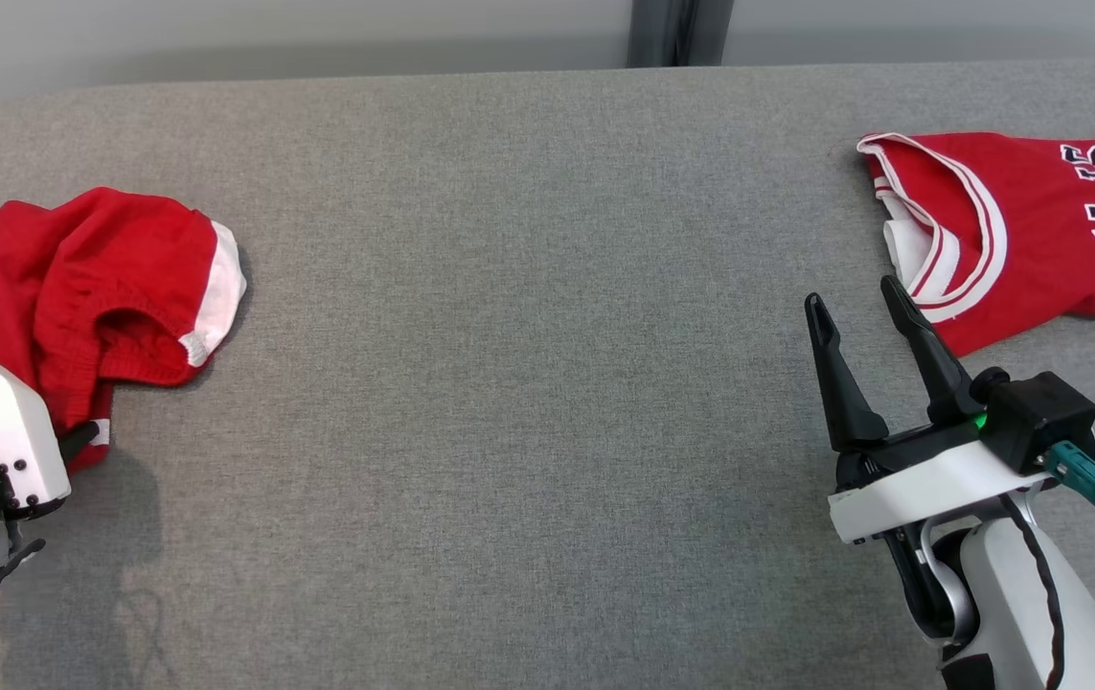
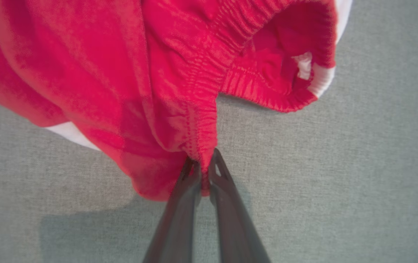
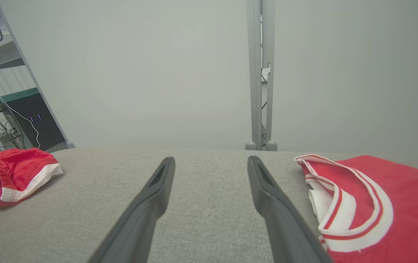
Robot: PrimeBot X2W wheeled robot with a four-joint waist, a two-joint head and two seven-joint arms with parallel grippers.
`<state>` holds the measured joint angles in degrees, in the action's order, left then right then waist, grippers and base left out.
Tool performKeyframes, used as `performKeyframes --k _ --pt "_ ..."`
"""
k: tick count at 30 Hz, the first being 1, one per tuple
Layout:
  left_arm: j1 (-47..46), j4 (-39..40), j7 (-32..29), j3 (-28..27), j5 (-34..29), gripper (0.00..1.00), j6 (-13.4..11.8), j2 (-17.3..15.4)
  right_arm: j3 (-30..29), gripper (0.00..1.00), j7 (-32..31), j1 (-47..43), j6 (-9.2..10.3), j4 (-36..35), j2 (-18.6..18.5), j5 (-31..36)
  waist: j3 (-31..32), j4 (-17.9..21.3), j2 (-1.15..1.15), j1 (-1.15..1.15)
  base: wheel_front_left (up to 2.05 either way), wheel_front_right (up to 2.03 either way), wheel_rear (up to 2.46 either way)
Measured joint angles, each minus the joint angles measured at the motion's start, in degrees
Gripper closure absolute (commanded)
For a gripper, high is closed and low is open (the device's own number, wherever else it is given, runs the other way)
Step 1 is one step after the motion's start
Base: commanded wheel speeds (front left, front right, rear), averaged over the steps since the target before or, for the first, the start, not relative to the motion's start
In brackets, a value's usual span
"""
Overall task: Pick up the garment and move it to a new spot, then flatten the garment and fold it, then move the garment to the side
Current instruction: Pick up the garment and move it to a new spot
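Red fabric of shorts (image 1: 97,278), bunched at the left end of the grey worktop (image 1: 528,383). Pinched at a fold of the elastic waistband between the closed fingers of the left pincer (image 2: 203,160), a firm hold by the look of it. Rests mostly on the surface, so apparently gripped but hardly lifted. Right pincer (image 1: 852,292) gapes wide and empty at the near right, just beside a red-and-white jersey (image 1: 1036,220). Left to do, as judged: nearly everything — carrying to a new spot, flattening, folding, moving aside.
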<state>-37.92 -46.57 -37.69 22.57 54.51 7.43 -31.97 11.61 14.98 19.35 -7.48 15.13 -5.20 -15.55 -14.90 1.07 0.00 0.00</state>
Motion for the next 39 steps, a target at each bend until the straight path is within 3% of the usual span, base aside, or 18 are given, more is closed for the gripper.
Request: performKeyframes --k 7,18,25,32,39 --pt "-0.35 4.8 -2.34 4.04 1.83 1.0 0.0 -1.88 -0.62 0.0 -0.01 -1.29 -0.01 0.58 0.07 -0.13 2.99 -0.45 0.0 0.0 0.0 0.0 0.0" --pt "-2.37 21.59 -7.28 9.38 4.9 1.0 0.0 -4.34 -2.08 0.0 -0.01 -4.36 -0.01 0.97 0.76 -1.16 10.55 0.26 0.0 0.0 0.0 0.0 0.0" --pt "-2.46 31.43 -9.21 11.07 8.49 1.0 0.0 -2.72 -4.33 0.0 0.0 -5.94 0.0 0.76 0.19 -1.15 13.03 3.95 0.0 0.0 0.0 0.0 0.0" --pt "-3.57 37.67 -5.93 13.91 9.14 1.0 0.0 3.37 -5.47 0.0 0.0 -5.94 0.0 0.15 -0.12 -1.08 13.08 8.56 0.0 0.0 0.0 0.0 0.0" --pt "-4.7 33.84 4.78 17.58 4.17 1.0 0.0 12.89 -5.23 0.0 0.0 -5.75 0.0 -0.2 -0.08 -1.08 11.57 13.12 0.0 0.0 0.0 0.0 0.0"
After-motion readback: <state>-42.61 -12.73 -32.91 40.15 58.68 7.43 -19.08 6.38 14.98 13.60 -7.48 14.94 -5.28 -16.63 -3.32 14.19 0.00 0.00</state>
